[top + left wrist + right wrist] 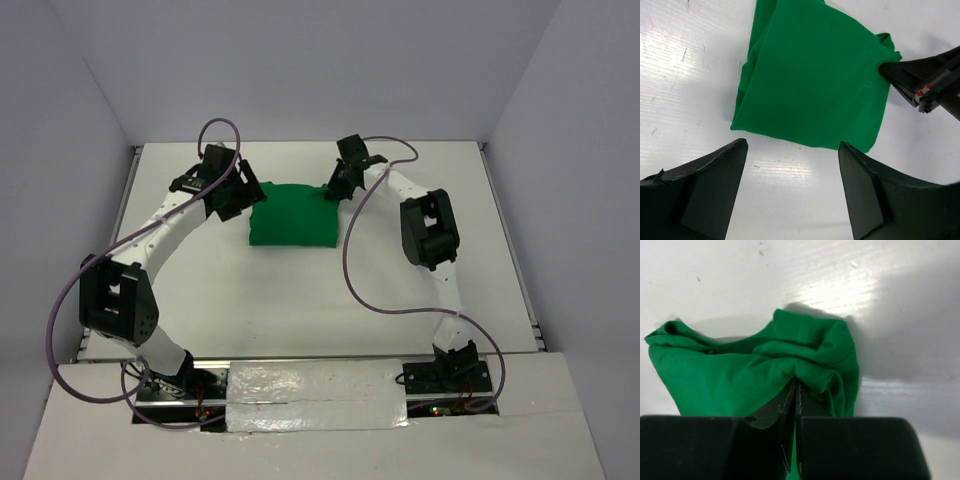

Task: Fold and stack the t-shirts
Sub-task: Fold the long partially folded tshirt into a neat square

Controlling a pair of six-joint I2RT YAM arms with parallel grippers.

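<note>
The bright green t-shirt lies folded into a rough rectangle on the white table, mid-back. It fills the top of the left wrist view and bunches up in the right wrist view. My right gripper is shut on the shirt's far right corner; cloth puckers around the closed fingertips. It shows as a black tip in the left wrist view. My left gripper is open and empty just left of the shirt, its fingers over bare table beside the shirt's edge.
The white table is walled in by grey panels on both sides and the back. Purple cables loop off both arms. A strip of silver tape runs along the near edge between the arm bases.
</note>
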